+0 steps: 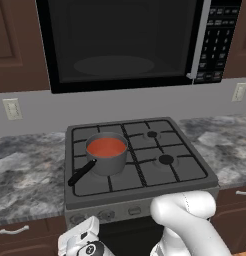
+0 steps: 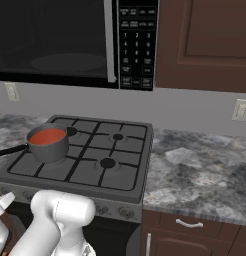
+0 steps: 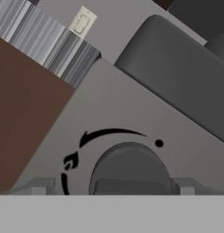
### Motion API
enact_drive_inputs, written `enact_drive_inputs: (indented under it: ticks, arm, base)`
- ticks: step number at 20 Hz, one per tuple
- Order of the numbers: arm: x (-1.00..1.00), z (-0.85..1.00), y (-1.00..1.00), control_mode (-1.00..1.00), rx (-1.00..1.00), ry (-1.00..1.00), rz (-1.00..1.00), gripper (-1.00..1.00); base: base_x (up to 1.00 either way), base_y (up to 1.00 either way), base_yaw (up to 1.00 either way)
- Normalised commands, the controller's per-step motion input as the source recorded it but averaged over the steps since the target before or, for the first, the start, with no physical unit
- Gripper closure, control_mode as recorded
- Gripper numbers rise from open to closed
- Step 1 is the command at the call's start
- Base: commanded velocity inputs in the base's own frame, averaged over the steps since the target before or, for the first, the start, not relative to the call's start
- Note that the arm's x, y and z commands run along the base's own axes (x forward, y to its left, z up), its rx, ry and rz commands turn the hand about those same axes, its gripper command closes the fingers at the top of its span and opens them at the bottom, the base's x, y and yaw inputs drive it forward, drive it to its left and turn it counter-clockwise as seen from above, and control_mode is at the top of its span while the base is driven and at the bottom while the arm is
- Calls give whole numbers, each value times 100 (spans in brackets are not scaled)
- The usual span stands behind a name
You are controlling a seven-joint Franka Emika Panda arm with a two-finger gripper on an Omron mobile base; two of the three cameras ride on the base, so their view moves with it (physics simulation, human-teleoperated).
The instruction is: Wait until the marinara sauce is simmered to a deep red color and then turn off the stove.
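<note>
The marinara sauce (image 1: 106,147) (image 2: 47,136) is a flat orange-red disc in a small grey saucepan (image 1: 108,164) (image 2: 49,151). The pan's black handle points to the front left, and it stands on the front left burner of the stove (image 1: 160,176) (image 2: 122,152). My gripper (image 1: 86,229) (image 2: 4,201) hangs low at the left end of the stove's front panel. In the hand view the gripper (image 3: 112,186) is open, its fingertips (image 3: 41,185) standing either side of a round grey knob (image 3: 129,167). There is a gap on the knob's left side.
A big black microwave (image 1: 120,42) (image 2: 70,40) hangs above the cooktop. Marbled counters (image 1: 25,175) (image 2: 200,170) flank the stove, with brown cabinets and drawer handles (image 2: 189,223) below. More knobs (image 2: 126,212) line the front panel. My arm's white elbow (image 1: 187,212) rises before the stove.
</note>
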Motion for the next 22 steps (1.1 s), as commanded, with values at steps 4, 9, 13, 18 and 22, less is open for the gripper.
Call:
enact_drive_inputs:
  ticks: [4, 9, 13, 18, 22]
  arm:
    - [0, 0, 0, -100, 0, 0, 0, -100]
    - [0, 0, 0, -100, 0, 0, 0, -100]
    - [0, 0, 0, -100, 0, 0, 0, -100]
    - [0, 0, 0, -100, 0, 0, 0, 100]
    - [0, 0, 0, -100, 0, 0, 0, 100]
  base:
    - [0, 0, 0]
    - [0, 0, 0]
    - [0, 0, 0]
    - [0, 0, 0]
    - [0, 0, 0]
